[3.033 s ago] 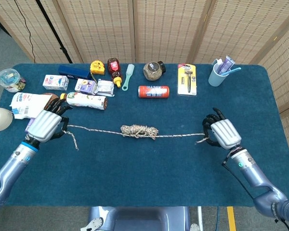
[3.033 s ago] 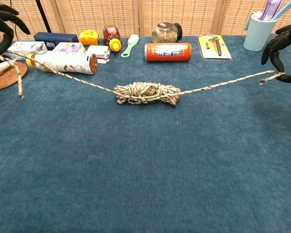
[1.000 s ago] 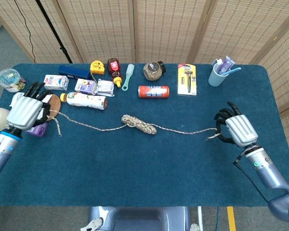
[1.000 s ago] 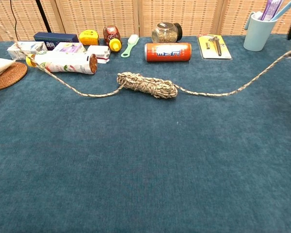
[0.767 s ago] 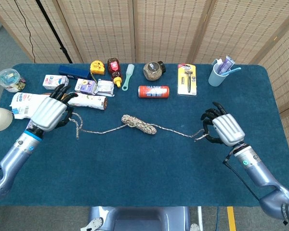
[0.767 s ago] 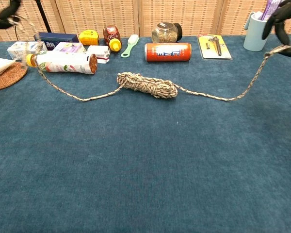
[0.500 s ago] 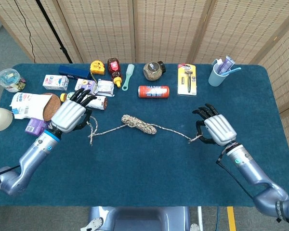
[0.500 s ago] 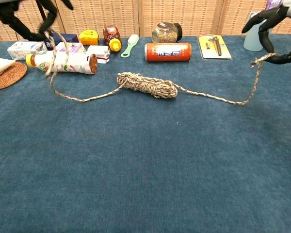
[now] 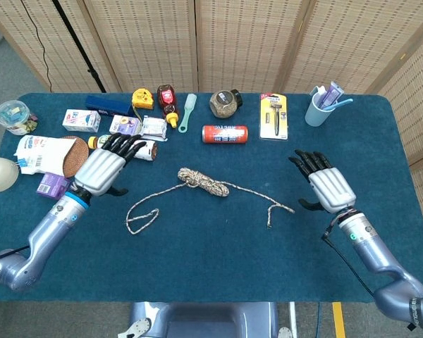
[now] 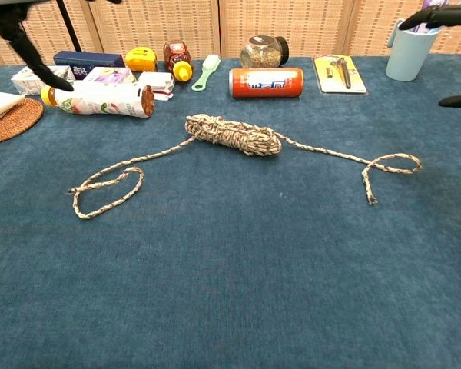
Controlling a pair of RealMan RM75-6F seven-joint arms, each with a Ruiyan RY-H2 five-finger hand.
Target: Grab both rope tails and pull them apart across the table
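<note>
The left hand [image 9: 102, 171] is open with fingers spread and holds nothing. The right hand [image 9: 327, 186] is open and empty too. Between them the rope [image 9: 203, 183] lies on the blue surface [image 9: 211, 260], a bundle in the middle, both tails loose

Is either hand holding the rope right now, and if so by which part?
Neither. The left hand and right hand are both open with fingers spread, and the rope lies loose on the table, both tails curled on the cloth.

Rope [image 9: 203, 182] between both hands, apart.
</note>
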